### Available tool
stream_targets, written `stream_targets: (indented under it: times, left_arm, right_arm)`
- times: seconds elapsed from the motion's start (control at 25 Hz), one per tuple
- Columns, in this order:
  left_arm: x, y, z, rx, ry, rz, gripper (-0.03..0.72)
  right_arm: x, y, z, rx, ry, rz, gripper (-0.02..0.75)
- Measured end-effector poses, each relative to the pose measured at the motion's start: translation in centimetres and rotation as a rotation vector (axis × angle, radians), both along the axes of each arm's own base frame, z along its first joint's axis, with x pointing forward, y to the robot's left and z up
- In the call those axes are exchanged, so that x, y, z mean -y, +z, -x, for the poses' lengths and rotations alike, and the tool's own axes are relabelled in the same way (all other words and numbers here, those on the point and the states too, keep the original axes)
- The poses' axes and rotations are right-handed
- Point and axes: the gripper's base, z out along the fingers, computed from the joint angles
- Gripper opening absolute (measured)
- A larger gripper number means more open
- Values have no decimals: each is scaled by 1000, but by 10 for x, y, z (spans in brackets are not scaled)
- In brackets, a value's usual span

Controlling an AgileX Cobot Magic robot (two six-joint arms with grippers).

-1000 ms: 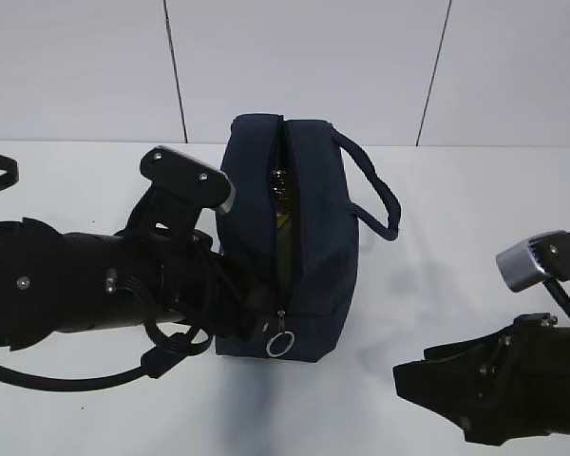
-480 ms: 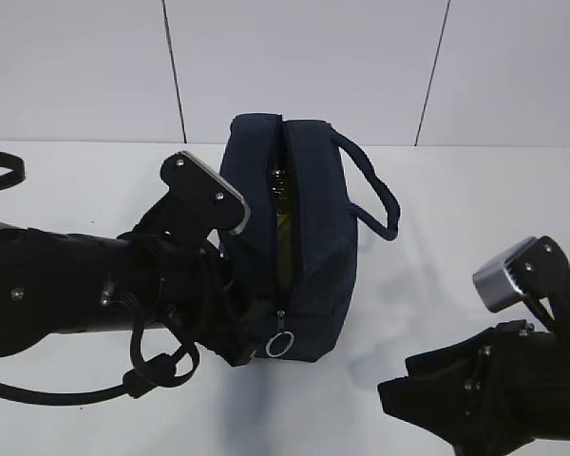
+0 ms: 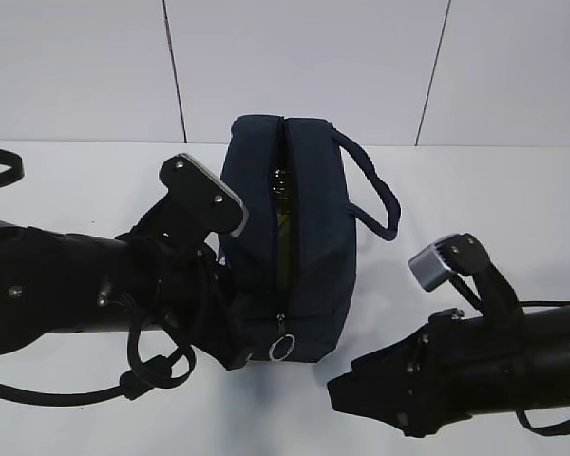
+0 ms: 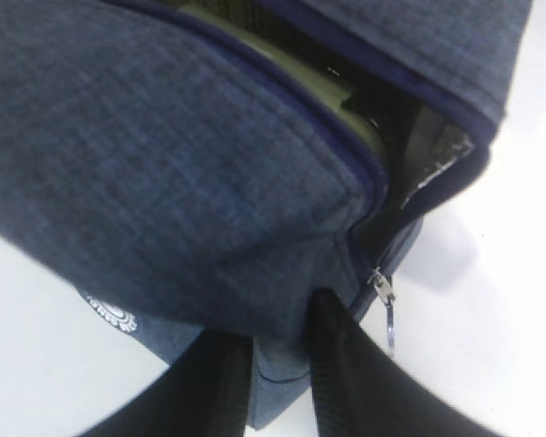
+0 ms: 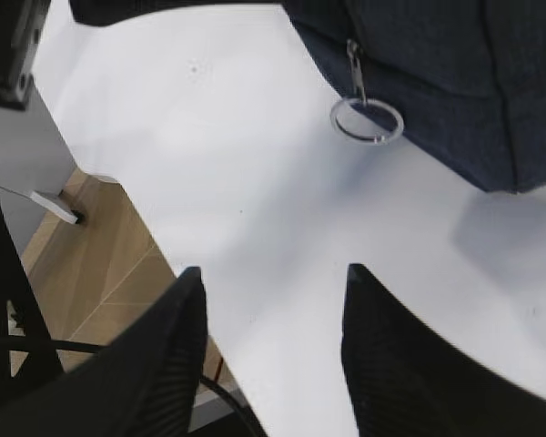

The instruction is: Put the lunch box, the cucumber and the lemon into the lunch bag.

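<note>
The lunch bag (image 3: 290, 237) stands on the white table (image 3: 475, 199), its top zipper parted, and through the slit I see something dark green and yellowish inside, too hidden for me to name. My left gripper (image 4: 278, 350) is clenched on the fabric at the bag's near end, just beside the zipper's ring pull (image 5: 367, 120). My right gripper (image 5: 268, 341) hangs released, jaws spread, over bare table just short of that ring, apart from the bag.
</note>
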Motion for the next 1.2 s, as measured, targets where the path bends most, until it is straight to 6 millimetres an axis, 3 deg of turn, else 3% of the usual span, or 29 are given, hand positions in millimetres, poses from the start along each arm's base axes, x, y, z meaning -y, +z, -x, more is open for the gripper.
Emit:
stream_targets:
  times: [0.16,0.36,0.92,1.2]
  left_arm:
    - [0,-1,1,-11,-3,-7,115]
    - [-1,-2,2,-21,-6,-13,22]
    - [-2,7,4,-35,18,18,15]
    - [-4,6,7,-70,8,0,14]
  right_arm:
    - [-6,-4,-12,26,36,2,388]
    - [-11,-15,-24,13,53,12,388]
    - [-21,-27,-44,-13,77,-18,389]
    - [-26,-20,-57,29,76,-29,389]
